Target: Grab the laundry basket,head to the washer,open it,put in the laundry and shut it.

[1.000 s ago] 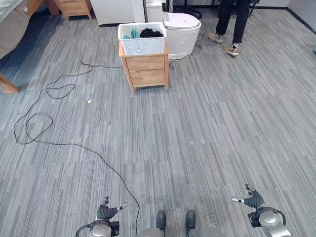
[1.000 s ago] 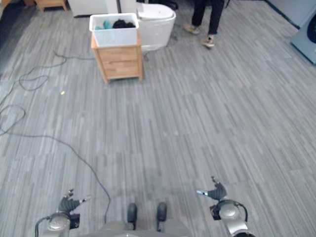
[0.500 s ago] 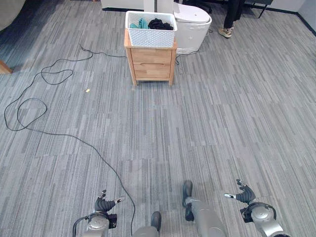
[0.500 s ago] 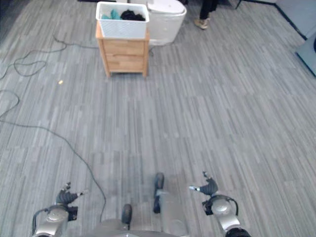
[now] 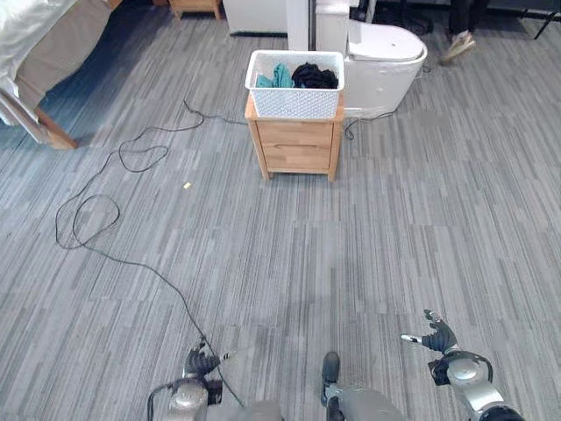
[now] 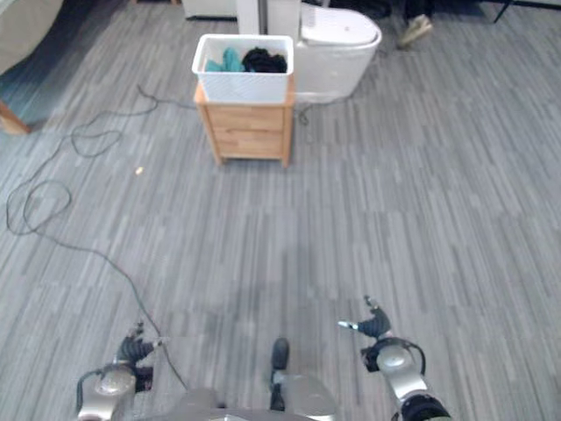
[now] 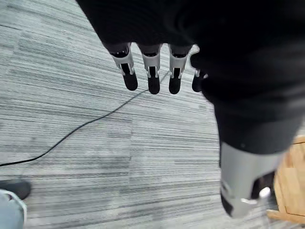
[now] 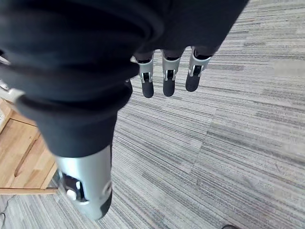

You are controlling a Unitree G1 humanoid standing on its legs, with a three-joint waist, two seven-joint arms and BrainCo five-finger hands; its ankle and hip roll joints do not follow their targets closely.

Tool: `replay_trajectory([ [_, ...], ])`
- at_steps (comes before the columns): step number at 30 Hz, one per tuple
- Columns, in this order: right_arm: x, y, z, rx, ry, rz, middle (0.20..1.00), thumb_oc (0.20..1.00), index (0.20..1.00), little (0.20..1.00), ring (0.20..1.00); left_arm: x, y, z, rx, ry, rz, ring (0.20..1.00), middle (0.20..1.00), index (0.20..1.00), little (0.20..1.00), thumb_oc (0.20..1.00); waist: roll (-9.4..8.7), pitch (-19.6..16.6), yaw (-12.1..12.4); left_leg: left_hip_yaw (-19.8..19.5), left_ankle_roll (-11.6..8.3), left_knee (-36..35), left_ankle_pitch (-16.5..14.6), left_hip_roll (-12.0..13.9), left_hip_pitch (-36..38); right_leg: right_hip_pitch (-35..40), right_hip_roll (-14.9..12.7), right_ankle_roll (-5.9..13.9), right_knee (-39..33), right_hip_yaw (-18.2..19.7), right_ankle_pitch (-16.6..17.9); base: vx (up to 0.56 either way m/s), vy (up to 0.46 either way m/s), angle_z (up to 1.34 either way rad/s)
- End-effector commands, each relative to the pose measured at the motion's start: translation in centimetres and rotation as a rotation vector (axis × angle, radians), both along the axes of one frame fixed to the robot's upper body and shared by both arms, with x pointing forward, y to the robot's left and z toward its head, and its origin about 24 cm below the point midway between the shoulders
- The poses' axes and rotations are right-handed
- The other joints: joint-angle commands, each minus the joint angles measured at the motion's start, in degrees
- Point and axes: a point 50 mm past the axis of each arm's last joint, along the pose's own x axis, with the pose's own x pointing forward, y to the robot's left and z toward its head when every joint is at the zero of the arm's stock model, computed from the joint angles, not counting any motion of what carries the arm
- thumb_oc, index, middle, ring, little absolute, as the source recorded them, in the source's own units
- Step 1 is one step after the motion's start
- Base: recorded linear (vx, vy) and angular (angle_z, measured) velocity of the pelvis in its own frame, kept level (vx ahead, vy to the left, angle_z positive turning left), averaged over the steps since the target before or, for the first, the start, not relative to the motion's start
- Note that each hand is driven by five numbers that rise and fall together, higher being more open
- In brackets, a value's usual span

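1. In the left eye view, the whole scene has shifted since half a second ago, so our camera moved, not the furniture. The white laundry basket (image 5: 294, 83), holding teal and black clothes, sits on a wooden nightstand (image 5: 296, 145) well ahead of us, with a white toilet (image 5: 382, 74) just beside it. A bed (image 5: 44, 61) is still in sight at the far left.
2. In the right eye view, our left hand (image 6: 133, 352) and right hand (image 6: 372, 323) hang low, well apart from the basket. We judge the grab has not begun; we are walking closer.
3. In the left wrist view, our left hand's fingers (image 7: 152, 76) are straight and relaxed, holding nothing.
4. In the right wrist view, our right hand's fingers (image 8: 167, 76) are likewise loose and empty above the floor (image 8: 228, 143).
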Motion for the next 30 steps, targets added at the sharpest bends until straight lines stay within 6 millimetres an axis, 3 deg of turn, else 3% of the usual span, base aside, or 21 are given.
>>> replay_trajectory([
  [1,-1.2,-1.3,0.0,-0.033,-0.005,-0.028,1.000,1.000,1.000,1.000,1.000,-0.1,0.9,0.4,0.047,-0.012,-0.020,1.000,1.000,1.000,1.000,1.000,0.16,-1.1,-0.7,1.5,1.44,-10.1,6.2,0.9,-2.4,-0.1,-3.5,10.84,3.1,-1.9,-11.1,0.12,0.017,-0.16],
  [2,-1.2,-1.3,0.0,-0.037,-0.003,-0.030,1.000,1.000,1.000,1.000,1.000,0.0,0.9,0.5,0.050,-0.014,-0.020,1.000,1.000,1.000,1.000,1.000,0.53,-0.9,-0.3,1.9,1.10,-12.4,8.6,1.4,-3.8,1.0,-3.0,10.70,2.7,-1.7,-11.6,0.12,0.017,-0.13],
  [3,-1.2,-1.3,0.0,-0.037,-0.003,-0.030,1.000,1.000,1.000,1.000,1.000,0.0,0.9,0.5,0.050,-0.014,-0.020,1.000,1.000,1.000,1.000,1.000,0.48,-0.8,-0.3,1.9,1.08,-12.6,8.7,1.3,-3.6,1.1,-3.1,10.69,2.6,-1.7,-11.6,0.24,0.034,-0.29],
  [4,-1.4,-1.5,-0.2,-0.048,0.008,-0.042,1.000,1.000,1.000,1.000,1.000,0.2,1.0,0.5,0.056,-0.017,-0.019,1.000,1.000,1.000,1.000,1.000,1.08,-0.4,0.7,2.8,0.26,-17.2,13.3,2.4,-7.1,3.2,-2.2,10.55,2.1,-1.8,-12.7,0.28,0.047,-0.46],
  [8,-1.9,-1.5,-0.8,-0.053,0.040,-0.055,1.000,1.000,1.000,1.000,1.000,-0.1,1.1,0.2,0.063,0.006,-0.014,1.000,1.000,1.000,1.000,1.000,1.56,-0.6,2.2,4.7,-0.20,-25.2,16.6,3.1,-10.4,8.2,-1.7,10.86,1.8,-0.4,-16.1,0.43,0.129,-0.21],
  [10,-2.4,-1.3,-1.3,-0.060,0.071,-0.044,1.000,1.000,1.000,1.000,1.000,-0.6,1.5,0.1,0.068,0.015,-0.005,1.000,1.000,1.000,1.000,1.000,2.01,-1.7,2.8,7.3,0.02,-25.2,18.2,4.1,-10.0,11.5,-2.0,11.30,2.3,0.8,-17.5,0.58,0.278,0.02],
  [13,-2.4,-1.1,-1.4,-0.058,0.073,-0.035,1.000,1.000,1.000,1.000,1.000,-0.8,1.7,0.1,0.077,0.023,-0.003,1.000,1.000,1.000,1.000,1.000,1.88,-2.0,3.1,7.2,0.24,-24.5,18.9,4.3,-9.2,12.5,-2.5,11.59,2.5,1.5,-17.8,0.25,0.135,-0.17],
  [14,-2.6,-0.6,-1.6,-0.042,0.082,-0.036,1.000,1.000,1.000,1.000,1.000,-1.1,2.2,-0.1,0.093,0.043,0.006,1.000,1.000,1.000,1.000,1.000,1.06,-2.6,3.0,6.7,0.75,-20.4,18.6,4.0,-9.8,13.3,-4.0,12.28,3.9,2.3,-18.3,0.54,0.316,-0.30],
  [15,-2.3,0.2,-1.8,-0.004,0.076,-0.043,1.000,1.000,1.000,1.000,1.000,-1.1,2.6,0.0,0.106,0.051,0.007,1.000,1.000,1.000,1.000,1.000,-0.72,-3.2,3.4,5.9,1.65,-13.5,15.8,2.9,-11.1,13.1,-6.5,13.94,6.6,3.3,-17.5,0.54,0.316,-0.15],
  [16,-2.3,0.2,-1.8,-0.004,0.076,-0.043,1.000,1.000,1.000,1.000,1.000,-1.1,2.6,0.0,0.106,0.051,0.007,1.000,1.000,1.000,1.000,1.000,-0.60,-3.4,3.4,5.9,1.64,-13.4,15.8,3.0,-11.4,12.8,-6.3,13.90,6.6,3.3,-17.4,0.51,0.331,0.02],
  [17,-2.1,0.7,-1.8,0.013,0.070,-0.032,1.000,1.000,1.000,1.000,1.000,-0.6,2.9,0.4,0.109,0.030,0.013,1.000,1.000,1.000,1.000,1.000,-1.80,-3.5,3.7,5.3,3.26,-10.6,12.3,1.7,-11.0,11.4,-8.1,15.02,11.0,4.8,-15.8,0.34,0.266,-0.04],
  [18,-1.7,1.0,-1.6,0.018,0.057,-0.019,1.000,1.000,1.000,1.000,1.000,-0.2,3.2,0.7,0.116,0.020,0.007,1.000,1.000,1.000,1.000,1.000,-2.14,-3.2,3.7,4.9,4.45,-9.6,10.5,0.9,-10.6,9.7,-8.9,15.48,15.3,5.7,-13.6,0.34,0.265,-0.13],
  [19,-1.7,1.0,-1.6,0.018,0.057,-0.019,1.000,1.000,1.000,1.000,1.000,-0.2,3.2,0.7,0.116,0.020,0.007,1.000,1.000,1.000,1.000,1.000,-2.06,-3.4,3.7,5.0,4.44,-9.7,10.6,1.0,-10.8,9.4,-8.8,15.45,15.3,5.8,-13.5,0.19,0.169,-0.19],
  [22,-0.4,1.8,-0.8,0.053,0.001,-0.008,1.000,1.000,1.000,1.000,1.000,0.4,4.0,1.4,0.149,0.002,0.003,1.000,1.000,1.000,1.000,1.000,-1.94,-2.0,3.0,4.8,6.83,-8.7,7.0,-0.2,-8.4,2.7,-9.6,15.29,27.2,7.4,-7.1,0.20,0.172,-0.02],
  [23,-0.4,1.8,-0.8,0.053,0.001,-0.008,1.000,1.000,1.000,1.000,1.000,0.4,4.0,1.4,0.149,0.002,0.003,1.000,1.000,1.000,1.000,1.000,-1.93,-2.0,3.0,4.8,6.82,-8.7,7.0,-0.2,-8.5,2.7,-9.6,15.28,27.2,7.4,-7.1,0.39,0.225,0.01],
  [24,0.4,2.3,-0.2,0.058,-0.031,0.021,1.000,1.000,1.000,1.000,1.000,1.0,3.9,1.7,0.146,-0.022,0.007,1.000,1.000,1.000,1.000,1.000,-0.44,-0.4,1.4,4.3,7.42,-11.0,5.2,-0.5,-2.8,-4.9,-8.0,13.69,28.3,5.4,-7.8,0.31,0.153,-0.02],
  [25,0.4,2.3,-0.2,0.057,-0.031,0.021,1.000,1.000,1.000,1.000,1.000,0.9,3.9,1.7,0.145,-0.022,0.007,1.000,1.000,1.000,1.000,1.000,-0.43,-0.3,1.3,4.2,7.41,-11.0,5.2,-0.5,-2.7,-4.7,-8.0,13.69,28.4,5.3,-7.9,0.42,0.189,-0.18],
  [27,0.9,2.3,0.4,0.054,-0.054,0.039,1.000,1.000,1.000,1.000,1.000,1.1,3.8,1.7,0.140,-0.020,0.006,1.000,1.000,1.000,1.000,1.000,-0.06,1.2,-0.1,4.3,7.14,-12.1,3.1,-1.1,1.6,-9.0,-7.5,13.72,21.1,1.1,-9.4,0.30,0.051,-0.20],
  [30,1.0,2.1,0.4,0.048,-0.054,0.038,1.000,1.000,1.000,1.000,1.000,1.1,3.7,1.4,0.135,-0.011,0.013,1.000,1.000,1.000,1.000,1.000,-0.26,2.0,-1.1,3.7,6.74,-12.4,1.5,-2.0,4.3,-11.4,-6.9,14.78,14.7,-0.6,-7.9,0.29,-0.015,-0.02],
])
